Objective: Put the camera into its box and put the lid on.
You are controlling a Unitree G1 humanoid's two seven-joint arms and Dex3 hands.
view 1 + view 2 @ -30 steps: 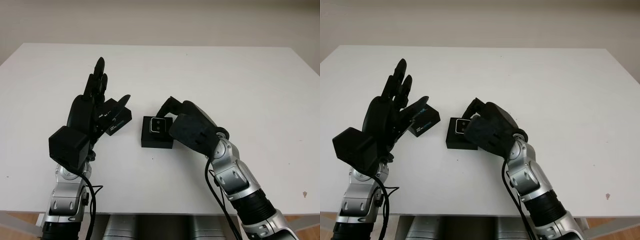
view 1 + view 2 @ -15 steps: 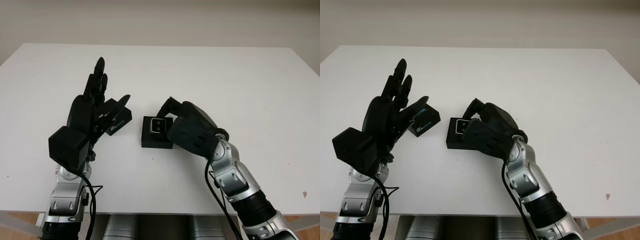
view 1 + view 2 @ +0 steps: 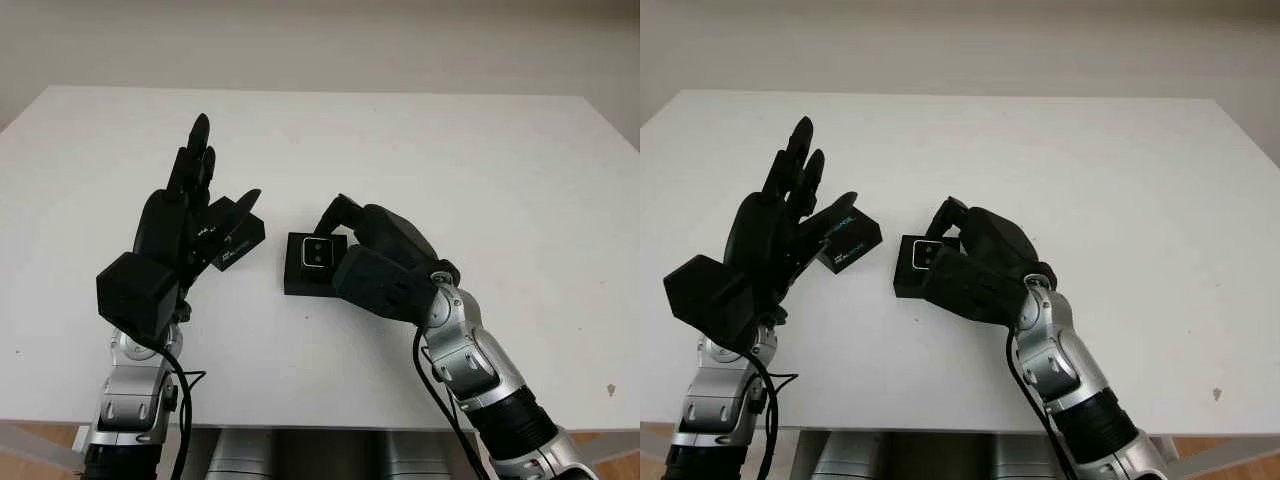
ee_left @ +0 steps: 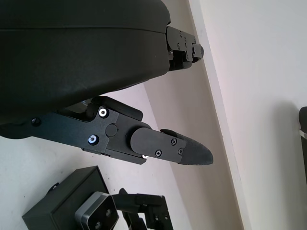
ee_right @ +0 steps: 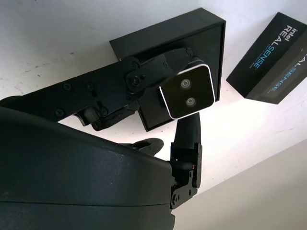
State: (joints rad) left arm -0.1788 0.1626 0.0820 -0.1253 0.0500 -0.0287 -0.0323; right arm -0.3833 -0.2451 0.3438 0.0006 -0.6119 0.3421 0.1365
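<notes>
From the head cam, my right hand (image 3: 385, 265) has rolled its wrist down a bit over the last second, fingers still pinching the camera (image 3: 317, 252) in the box (image 3: 312, 276). So the seating is basically done, lid next. My left hand (image 3: 170, 235) hasn't budged, open, just left of the box, beside the lid (image 3: 235, 243).

Left wrist: matte black box (image 4: 64, 203), camera's silvery rounded face (image 4: 98, 219).

Right wrist: fingers (image 5: 144, 76) clamp the glossy two-lens camera (image 5: 188, 91); printed cardboard lid (image 5: 276, 60) lies just off the box.
</notes>
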